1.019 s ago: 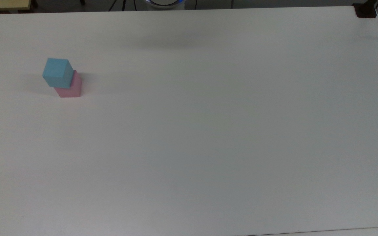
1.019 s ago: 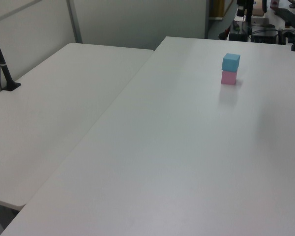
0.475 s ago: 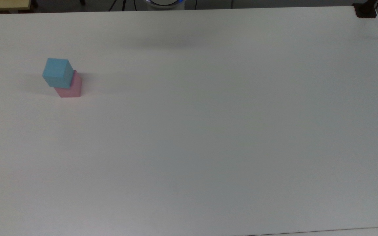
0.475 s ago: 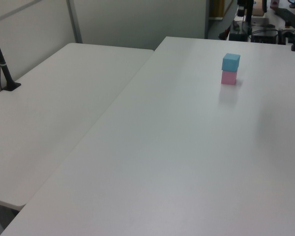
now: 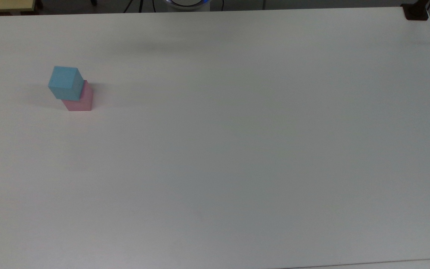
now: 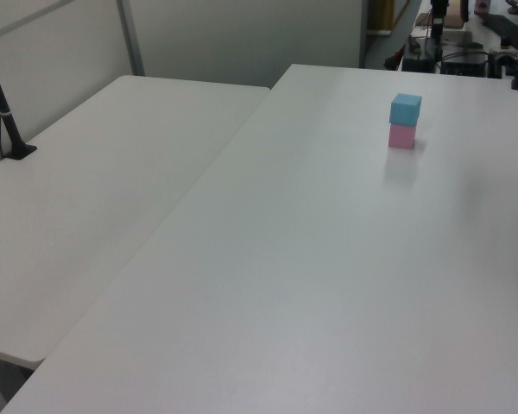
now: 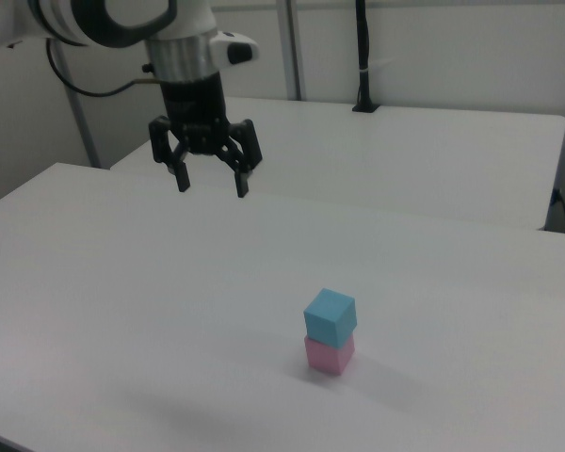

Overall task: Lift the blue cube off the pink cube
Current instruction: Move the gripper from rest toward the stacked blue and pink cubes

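One gap we are noting: gripper [image 7: 210, 182], fingers spread, is hanging high, well apart, with blue cube [image 7: 330, 316] on pink cube [image 7: 329, 354] lying toward the right view's lower right.

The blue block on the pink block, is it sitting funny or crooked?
A little. The blue cube sits twisted on the pink cube, so their corners don't line up. It rests flat, not tipping. Nothing else looks odd.

— Where's the blue cube [image 5: 65, 82]?
— Stacked on the pink cube [image 5: 82, 100], upright but slightly offset, near the top view's left on my tabletop [image 5: 237, 149].
— Their look?
— Matte, plain, same size.
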Tool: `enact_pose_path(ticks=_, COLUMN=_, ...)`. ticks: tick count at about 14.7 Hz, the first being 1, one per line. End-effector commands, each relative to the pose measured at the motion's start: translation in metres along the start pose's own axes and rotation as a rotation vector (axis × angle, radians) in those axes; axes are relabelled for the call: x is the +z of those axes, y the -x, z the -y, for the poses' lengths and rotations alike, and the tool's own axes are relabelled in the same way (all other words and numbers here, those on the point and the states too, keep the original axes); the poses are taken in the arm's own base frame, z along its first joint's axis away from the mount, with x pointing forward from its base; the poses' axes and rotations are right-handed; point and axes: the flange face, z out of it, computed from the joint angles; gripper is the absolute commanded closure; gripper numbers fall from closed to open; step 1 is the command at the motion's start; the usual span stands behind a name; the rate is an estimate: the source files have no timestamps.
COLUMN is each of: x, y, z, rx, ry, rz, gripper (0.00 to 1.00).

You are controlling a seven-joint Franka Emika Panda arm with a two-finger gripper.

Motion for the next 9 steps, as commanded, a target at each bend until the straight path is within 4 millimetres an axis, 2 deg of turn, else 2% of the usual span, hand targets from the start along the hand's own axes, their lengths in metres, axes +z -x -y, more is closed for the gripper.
enact_pose_path(ticks=1, x=0.028, y=0.011, z=-0.047, rx=0.073, ry=-0.002, rz=0.025, gripper=0.0)
enact_pose_path(ticks=3, x=0.047, y=0.012, z=-0.076, rx=0.128, ry=0.003, rz=-0.008, gripper=0.0)
enact_pose_path(ticks=5, x=0.07, y=0.009, z=-0.094, rx=0.18, ry=-0.001, rz=-0.037, gripper=0.0)
enact_pose_path(ticks=9, x=0.121, y=-0.016, z=-0.109, rx=0.24, ry=-0.002, rz=-0.067, gripper=0.0)
